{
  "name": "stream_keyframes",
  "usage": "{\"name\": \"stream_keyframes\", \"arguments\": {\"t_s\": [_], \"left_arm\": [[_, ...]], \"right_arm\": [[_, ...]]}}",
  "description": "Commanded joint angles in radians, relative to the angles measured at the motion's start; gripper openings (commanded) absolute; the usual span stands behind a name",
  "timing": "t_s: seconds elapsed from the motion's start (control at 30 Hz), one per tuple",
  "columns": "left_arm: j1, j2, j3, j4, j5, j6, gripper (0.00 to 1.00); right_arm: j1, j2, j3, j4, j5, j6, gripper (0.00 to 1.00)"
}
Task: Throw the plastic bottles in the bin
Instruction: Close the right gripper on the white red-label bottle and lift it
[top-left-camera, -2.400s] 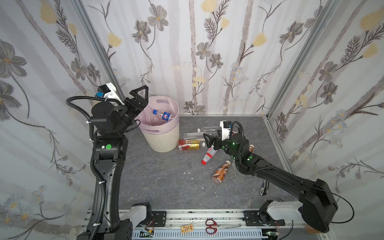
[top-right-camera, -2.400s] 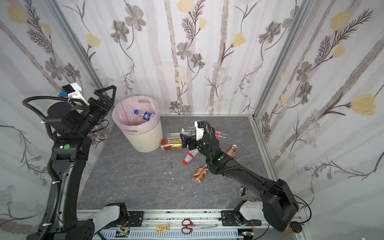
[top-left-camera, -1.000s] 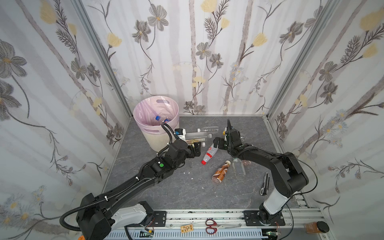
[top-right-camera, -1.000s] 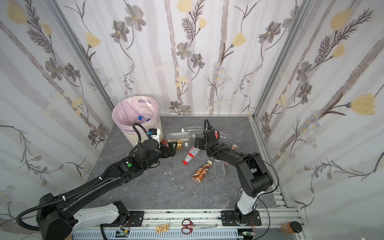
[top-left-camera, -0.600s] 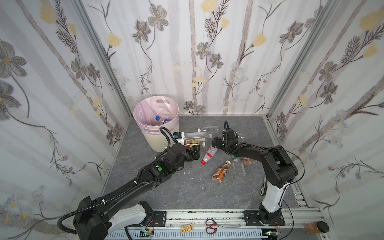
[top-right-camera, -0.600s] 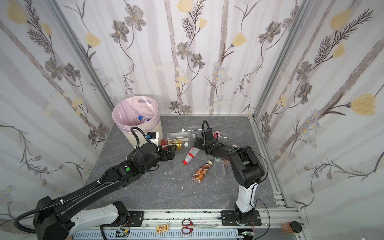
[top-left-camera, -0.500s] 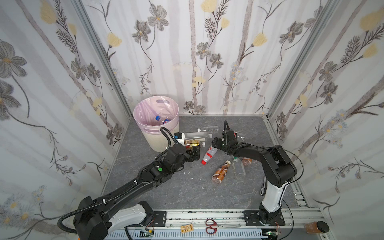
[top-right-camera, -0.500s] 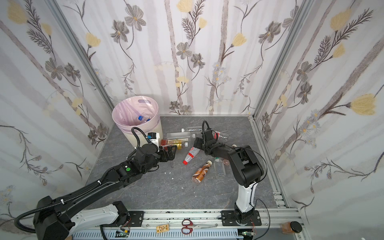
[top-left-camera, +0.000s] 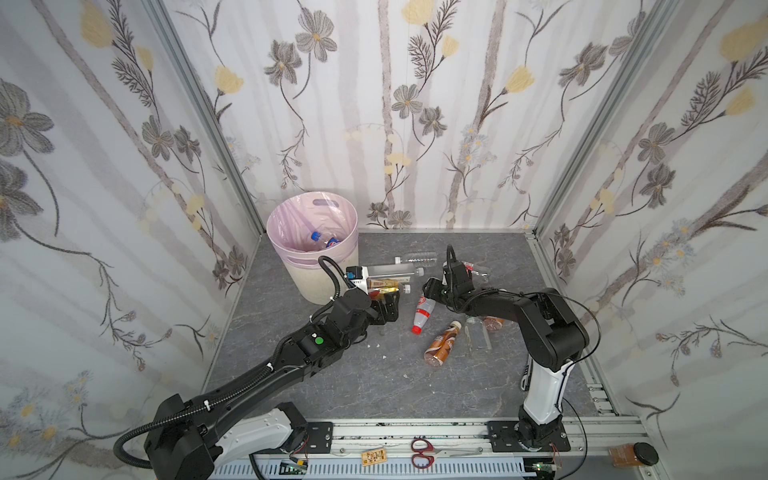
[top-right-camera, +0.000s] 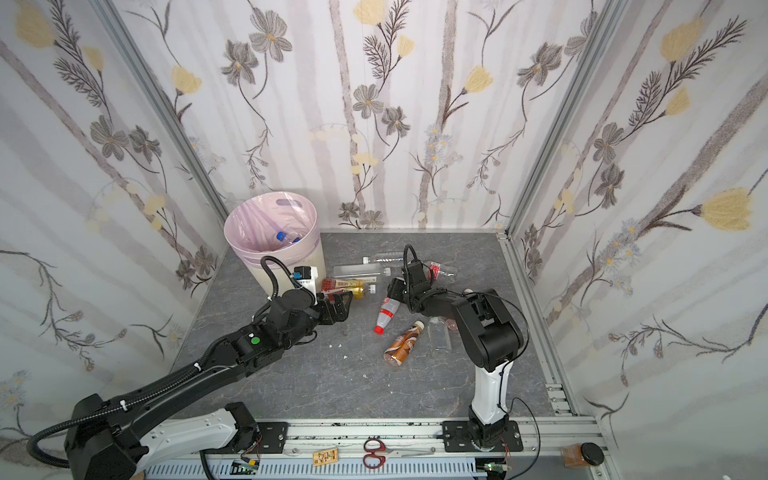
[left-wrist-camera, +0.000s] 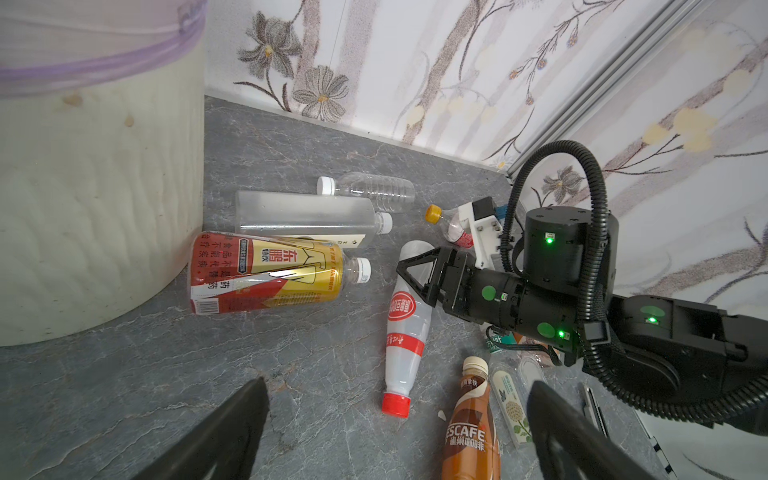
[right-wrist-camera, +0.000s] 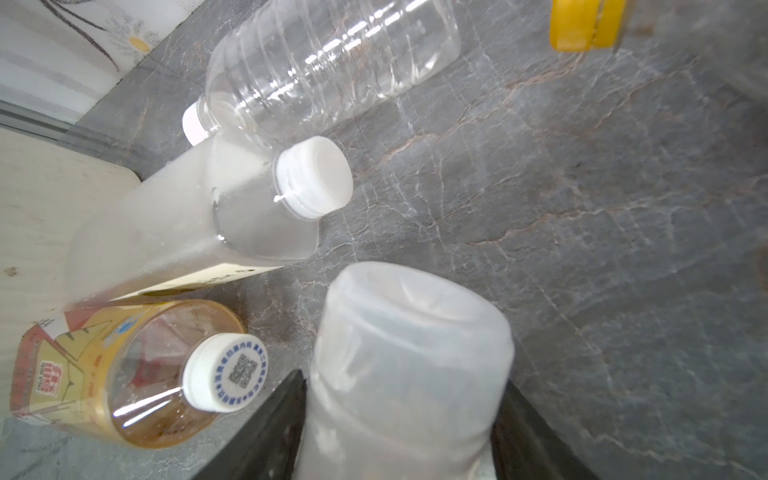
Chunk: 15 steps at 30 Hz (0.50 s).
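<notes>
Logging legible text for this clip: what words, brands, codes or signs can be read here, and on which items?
"ESCAFE", with "雀巢咖啡" beneath: brown coffee bottle.
"东鹏": gold-and-red labelled bottle.
Too blurred to read: the round red logo on the red-capped white bottle.
Too small to read: the print ringing the QR code on the gold-and-red bottle's white cap.
Too small to read: the small yellow tag.

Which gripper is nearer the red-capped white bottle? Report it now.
Right. The right gripper has its jaws clamped on the base of the red-capped bottle. The left gripper, jaws open, sits apart to the bottle's left in both top views, by the gold-labelled bottle.
</notes>
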Motion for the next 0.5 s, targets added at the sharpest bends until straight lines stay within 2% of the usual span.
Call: {"name": "stream_keyframes", "arguments": {"t_s": [0.0, 0.2, 0.47], "left_arm": [[0.0, -0.001, -0.006, 0.031, -0.06, -0.008, 1.0], [0.003, -0.007, -0.023, 0.035, -0.089, -0.026, 1.0], [0.003, 0.012, 0.004, 0.094, 0.066, 0.0, 1.0]], "right_arm": [[0.0, -0.016, -0.006, 0.056, -0.009, 0.01, 0.59], [0.0, -0.06, -0.027, 0.077, -0.011, 0.017, 0.58], [0.0, -0.258, -0.04, 0.114, -0.008, 0.041, 0.58]]}}
